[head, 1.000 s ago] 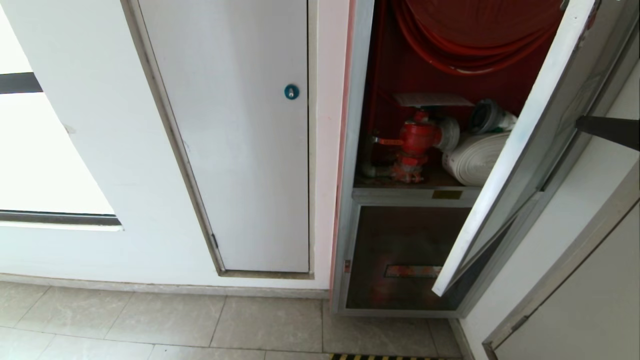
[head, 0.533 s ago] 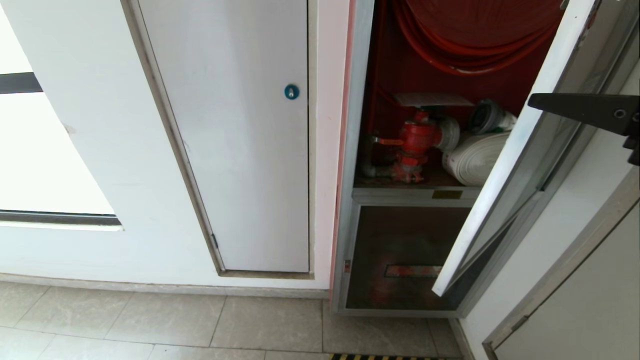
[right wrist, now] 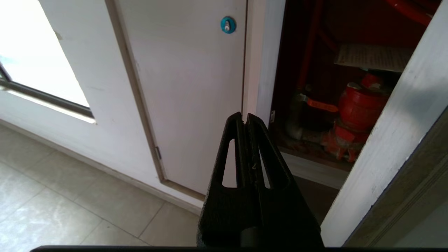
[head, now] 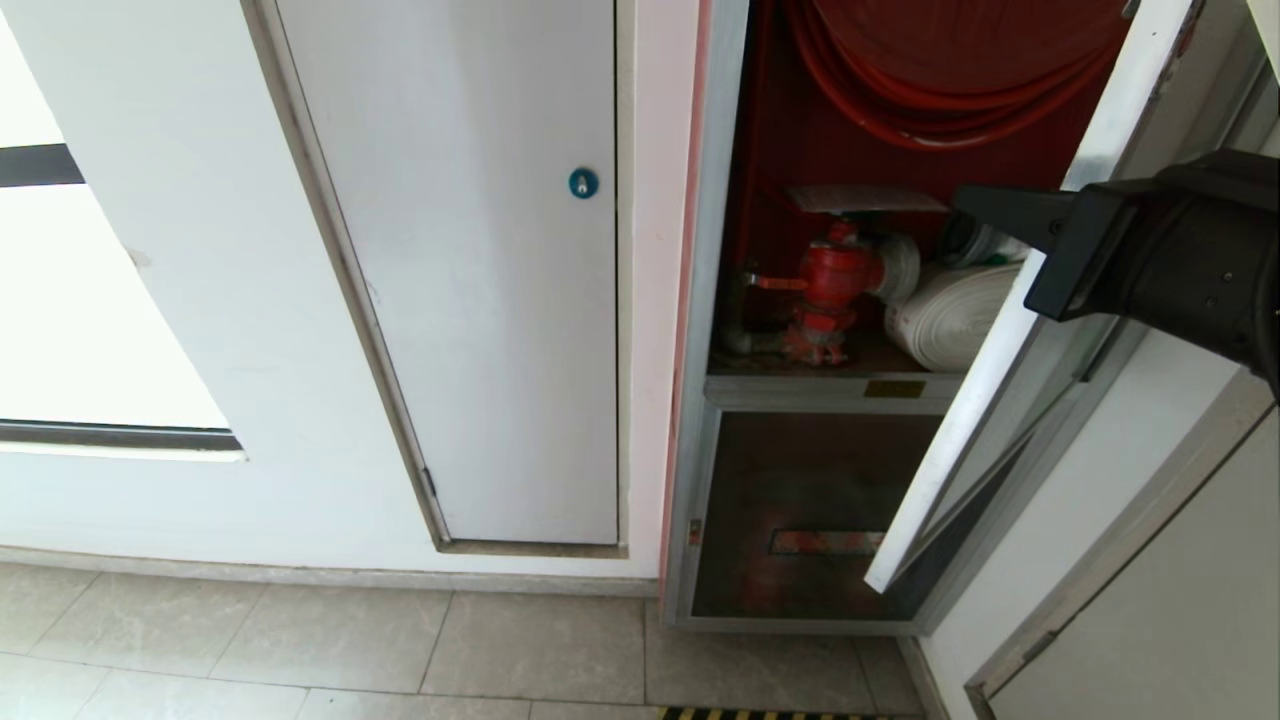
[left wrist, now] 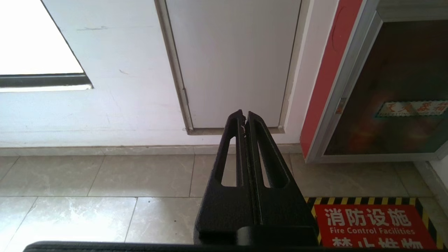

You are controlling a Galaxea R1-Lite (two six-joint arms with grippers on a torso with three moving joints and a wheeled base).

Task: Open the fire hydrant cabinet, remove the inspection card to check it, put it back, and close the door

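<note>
Door [head: 1010, 330] ajar, closed right claw [head: 965, 200] at its edge.

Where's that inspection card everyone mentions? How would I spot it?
Find the open fire hydrant cabinet with its red interior. Below the hose reel, the inspection card lies flat atop the red valve: the only pale printed sheet there, unlike the rolled white hose beside it.

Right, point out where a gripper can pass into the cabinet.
Open gap: between the cabinet's left frame and the door edge, above the red valve and below the hose reel. Crowded low right: white rolled hose. The inspection card lies atop the valve.
</note>
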